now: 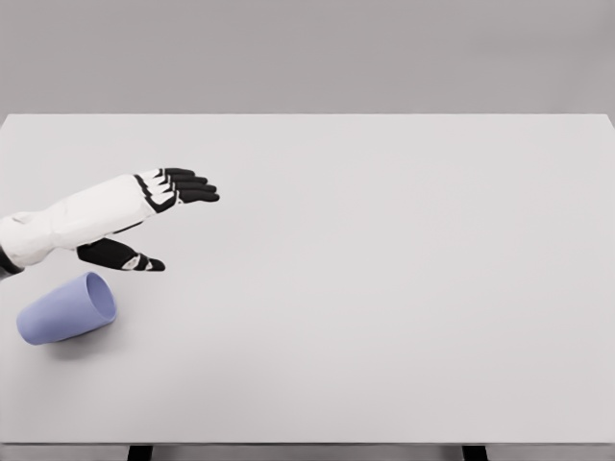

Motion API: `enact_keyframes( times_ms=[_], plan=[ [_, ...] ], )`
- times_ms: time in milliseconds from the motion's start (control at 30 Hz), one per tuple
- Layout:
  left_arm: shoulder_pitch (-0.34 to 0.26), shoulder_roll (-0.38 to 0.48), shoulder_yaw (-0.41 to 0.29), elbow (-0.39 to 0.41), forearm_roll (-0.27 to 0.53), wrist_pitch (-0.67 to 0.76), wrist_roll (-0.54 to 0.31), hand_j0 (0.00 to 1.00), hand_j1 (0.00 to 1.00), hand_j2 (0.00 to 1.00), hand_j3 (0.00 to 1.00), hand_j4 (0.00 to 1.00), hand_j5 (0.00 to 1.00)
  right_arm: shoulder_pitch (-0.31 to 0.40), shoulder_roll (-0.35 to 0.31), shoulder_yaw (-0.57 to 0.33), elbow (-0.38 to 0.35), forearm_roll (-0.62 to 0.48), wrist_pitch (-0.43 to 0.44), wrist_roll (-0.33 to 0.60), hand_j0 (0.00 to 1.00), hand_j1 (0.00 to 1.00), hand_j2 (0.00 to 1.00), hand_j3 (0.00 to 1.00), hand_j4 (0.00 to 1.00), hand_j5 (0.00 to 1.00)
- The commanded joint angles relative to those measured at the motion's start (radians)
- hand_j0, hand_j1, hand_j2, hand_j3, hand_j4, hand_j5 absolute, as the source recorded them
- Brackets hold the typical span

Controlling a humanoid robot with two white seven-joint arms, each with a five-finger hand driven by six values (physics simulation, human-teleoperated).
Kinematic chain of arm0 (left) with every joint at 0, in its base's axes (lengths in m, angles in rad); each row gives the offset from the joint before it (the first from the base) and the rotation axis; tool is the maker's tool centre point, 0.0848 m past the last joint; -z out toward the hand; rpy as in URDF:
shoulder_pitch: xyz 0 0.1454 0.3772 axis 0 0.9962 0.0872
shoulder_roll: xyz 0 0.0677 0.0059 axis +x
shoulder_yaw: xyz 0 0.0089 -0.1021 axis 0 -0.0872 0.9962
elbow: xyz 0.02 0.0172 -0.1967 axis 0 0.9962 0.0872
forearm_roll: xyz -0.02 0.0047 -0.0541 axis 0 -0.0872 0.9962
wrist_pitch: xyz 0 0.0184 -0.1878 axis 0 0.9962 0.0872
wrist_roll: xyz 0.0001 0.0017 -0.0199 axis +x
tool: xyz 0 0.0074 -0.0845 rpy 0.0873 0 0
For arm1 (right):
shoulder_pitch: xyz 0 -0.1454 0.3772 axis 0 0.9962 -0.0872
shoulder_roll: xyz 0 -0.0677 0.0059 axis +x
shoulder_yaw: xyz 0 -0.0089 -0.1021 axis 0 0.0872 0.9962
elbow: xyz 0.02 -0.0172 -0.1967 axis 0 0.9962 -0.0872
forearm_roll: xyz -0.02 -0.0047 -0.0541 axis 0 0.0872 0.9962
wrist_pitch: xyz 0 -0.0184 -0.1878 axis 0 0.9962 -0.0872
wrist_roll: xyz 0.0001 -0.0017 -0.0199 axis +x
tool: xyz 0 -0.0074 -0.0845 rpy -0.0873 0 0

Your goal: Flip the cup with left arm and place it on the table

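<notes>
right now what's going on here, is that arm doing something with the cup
The robot's left hand reaches in from the left above the white table, fingers spread and holding nothing. The lavender cup lies on its side near the table's front left corner, its open mouth facing right. The hand is beyond the cup and not touching it. The right arm is out of view.

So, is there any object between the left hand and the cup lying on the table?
No, nothing visible stands between them. The left hand is open above the table, and the purple cup lies on its side just below it, toward the front-left corner, with only bare table surface between.
</notes>
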Motion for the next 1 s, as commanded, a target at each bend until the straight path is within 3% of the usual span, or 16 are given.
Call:
enact_keyframes(
  times_ms=[0,233,300,367,400,433,467,500,533,567,600,633,700,800,833,967],
  plan=[
    [0.0,-0.007,-0.009,-0.001,0.003,0.002,0.0,1.0,1.0,1.0,1.0,1.0,1.0,0.0,0.0,-0.003,-0.003,-0.001,-0.003,0.001,1.0,1.0,1.0,1.0,1.0,1.0],
    [0.005,-0.031,-0.011,-0.001,-0.003,0.002,-0.069,1.0,1.0,1.0,1.0,1.0,1.0,0.002,0.0,-0.003,0.003,-0.001,0.001,0.001,1.0,1.0,1.0,1.0,1.0,1.0],
    [-0.018,-0.036,0.012,0.013,-0.003,0.002,-0.071,1.0,1.0,1.0,1.0,1.0,1.0,0.002,0.0,-0.001,0.003,-0.001,0.001,0.001,1.0,1.0,1.0,1.0,1.0,1.0],
    [-0.067,-0.017,-0.008,0.024,0.009,0.119,-0.055,1.0,1.0,1.0,1.0,1.0,1.0,0.002,0.0,-0.001,0.003,-0.001,0.001,0.001,1.0,1.0,1.0,1.0,1.0,1.0],
    [-0.087,0.05,-0.032,0.024,0.011,0.188,-0.025,1.0,1.0,1.0,1.0,1.0,1.0,0.002,0.0,-0.001,0.003,-0.001,0.001,0.001,1.0,1.0,1.0,1.0,1.0,1.0],
    [-0.089,0.157,-0.092,0.021,0.049,0.219,0.105,1.0,1.0,1.0,1.0,1.0,1.0,0.002,0.0,-0.001,0.003,-0.001,0.001,0.001,1.0,1.0,1.0,1.0,1.0,1.0],
    [-0.087,0.269,-0.144,0.011,0.178,0.22,0.254,1.0,1.0,1.0,1.0,1.0,1.0,0.002,0.0,-0.001,0.003,-0.001,0.001,0.001,1.0,1.0,1.0,1.0,1.0,1.0],
    [-0.089,0.34,-0.182,0.007,0.21,0.223,0.314,1.0,1.0,1.0,1.0,1.0,1.0,0.002,0.0,-0.001,0.003,-0.001,0.001,0.001,1.0,1.0,1.0,1.0,1.0,1.0],
    [-0.089,0.486,-0.221,-0.001,0.212,0.158,0.386,1.0,1.0,1.0,1.0,1.0,1.0,0.002,0.0,-0.001,0.003,-0.001,0.001,0.001,1.0,1.0,1.0,1.0,1.0,1.0],
    [-0.084,0.547,-0.23,-0.001,0.219,0.099,0.386,1.0,1.0,1.0,1.0,1.0,1.0,0.002,0.0,-0.001,0.003,-0.001,0.001,0.001,1.0,1.0,1.0,1.0,1.0,1.0],
    [-0.061,0.651,-0.233,-0.001,0.224,0.002,0.373,1.0,1.0,1.0,1.0,1.0,1.0,0.002,0.0,-0.001,0.003,-0.001,0.001,0.001,1.0,1.0,1.0,1.0,1.0,1.0],
    [-0.049,0.682,-0.235,-0.001,0.255,0.002,0.373,1.0,1.0,1.0,1.0,1.0,1.0,0.002,0.0,-0.001,0.003,-0.001,0.001,0.001,1.0,1.0,1.0,1.0,1.0,1.0],
    [0.089,0.786,-0.235,-0.002,0.495,0.002,0.353,1.0,1.0,1.0,1.0,1.0,1.0,0.002,0.0,-0.001,0.003,-0.001,0.001,0.001,1.0,1.0,1.0,1.0,1.0,1.0],
    [0.189,0.79,-0.235,-0.004,0.598,0.002,0.348,1.0,1.0,1.0,1.0,1.0,1.0,0.002,0.0,-0.001,0.003,-0.001,0.001,0.001,1.0,1.0,1.0,1.0,1.0,1.0],
    [0.236,0.785,-0.236,-0.004,0.701,0.002,0.345,1.0,1.0,1.0,1.0,1.0,1.0,0.002,0.0,-0.001,0.003,-0.001,0.001,0.001,1.0,1.0,1.0,1.0,1.0,1.0],
    [0.297,0.762,-0.236,-0.004,0.793,0.002,0.347,1.0,1.0,1.0,1.0,1.0,1.0,0.002,0.0,-0.001,0.003,-0.001,0.001,0.001,1.0,1.0,1.0,1.0,1.0,1.0]
  ],
)
